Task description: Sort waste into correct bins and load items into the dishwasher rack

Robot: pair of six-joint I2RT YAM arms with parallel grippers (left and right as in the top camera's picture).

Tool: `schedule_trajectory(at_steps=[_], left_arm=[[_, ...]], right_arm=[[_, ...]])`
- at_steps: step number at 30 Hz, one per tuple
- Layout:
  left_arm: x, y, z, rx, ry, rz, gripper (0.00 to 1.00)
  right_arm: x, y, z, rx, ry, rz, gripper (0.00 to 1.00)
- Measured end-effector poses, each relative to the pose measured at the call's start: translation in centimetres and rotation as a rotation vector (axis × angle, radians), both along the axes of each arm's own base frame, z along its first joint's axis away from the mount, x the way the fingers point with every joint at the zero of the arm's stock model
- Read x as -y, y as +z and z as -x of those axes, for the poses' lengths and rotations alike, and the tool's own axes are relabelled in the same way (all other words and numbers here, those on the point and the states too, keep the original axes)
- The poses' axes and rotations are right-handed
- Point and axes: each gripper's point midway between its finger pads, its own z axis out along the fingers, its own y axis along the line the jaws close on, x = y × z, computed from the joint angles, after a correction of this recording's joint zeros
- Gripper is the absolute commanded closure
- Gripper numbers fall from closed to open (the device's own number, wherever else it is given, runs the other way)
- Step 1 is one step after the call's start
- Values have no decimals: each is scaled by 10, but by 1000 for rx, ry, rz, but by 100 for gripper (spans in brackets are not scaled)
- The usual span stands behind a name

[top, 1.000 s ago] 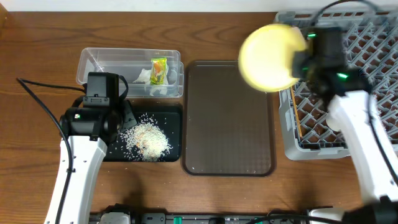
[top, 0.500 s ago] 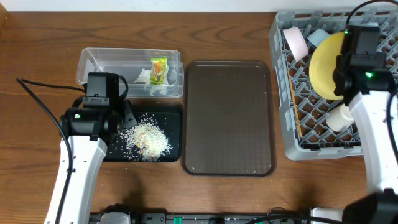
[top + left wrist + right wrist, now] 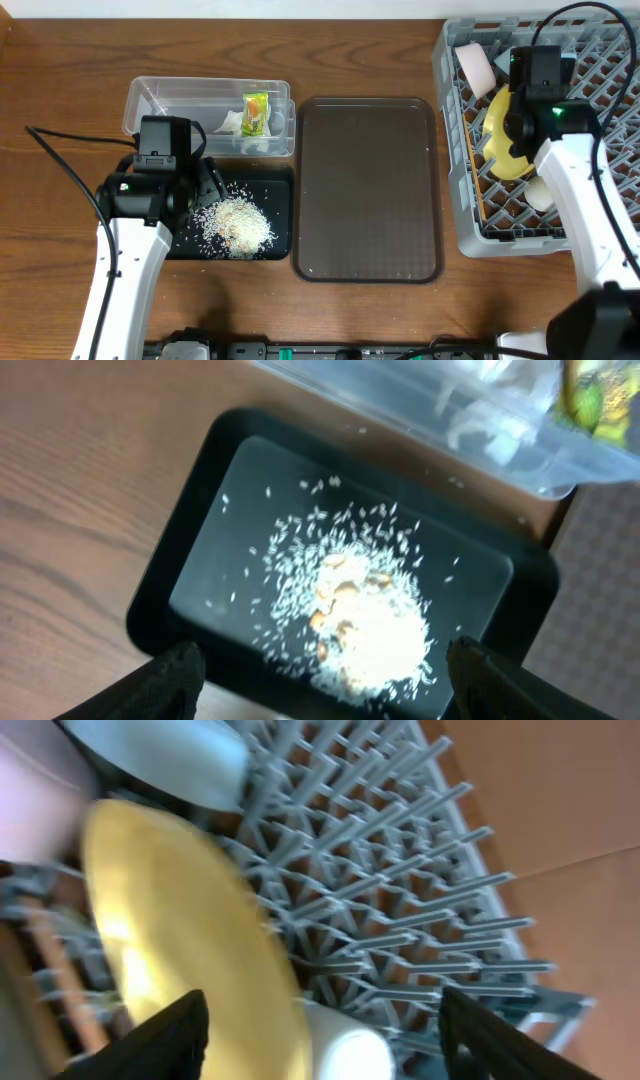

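The yellow plate (image 3: 503, 145) (image 3: 170, 920) stands on edge among the pegs of the grey dishwasher rack (image 3: 456, 205) (image 3: 400, 870). My right gripper (image 3: 522, 108) (image 3: 325, 1040) hangs open over it, its fingers wide on either side of the plate's rim and the small white cup (image 3: 541, 192) (image 3: 345, 1050). A pale pink bowl (image 3: 477, 66) and a light blue bowl (image 3: 170, 750) sit at the rack's far end. My left gripper (image 3: 200, 185) (image 3: 325, 685) is open and empty above the rice (image 3: 238, 222) (image 3: 360, 610) in the black tray (image 3: 180, 245) (image 3: 190, 510).
The clear tub (image 3: 165, 105) behind the black tray holds the green-and-orange wrapper (image 3: 256, 112) and a white paper scrap (image 3: 231, 124). A brown serving tray (image 3: 368, 190) lies bare between the bins and the rack. A thin wooden chopstick (image 3: 478, 195) lies along the rack's left side.
My right arm carried the yellow plate from above the brown tray into the rack, stood it on edge and opened its jaws. My left gripper opened a little wider without moving.
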Motion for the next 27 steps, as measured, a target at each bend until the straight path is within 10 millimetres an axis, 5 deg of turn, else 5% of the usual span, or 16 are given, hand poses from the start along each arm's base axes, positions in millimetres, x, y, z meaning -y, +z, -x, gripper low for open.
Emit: schedule_trajectory(at_steps=[4,9,12,15,21,27], left_arm=[[6,6,-14,63,-25,25,19],[19,14,-29,126,-111,64,19],[22,9,-22,87,-144,72,18],[23,-4,-2,-16,-157,79,18],[29,-18,38,-183,-190,118,18],[43,-19,67,-114,-269,147,18]], right_arm=[[-20,26,2,109,86,-162,22],[-73,42,12,125,363,-405,26],[-97,25,28,18,463,-510,35],[-108,10,40,-56,485,-578,34],[-117,-26,67,-175,438,-672,34],[-118,-71,109,-243,385,-696,27]])
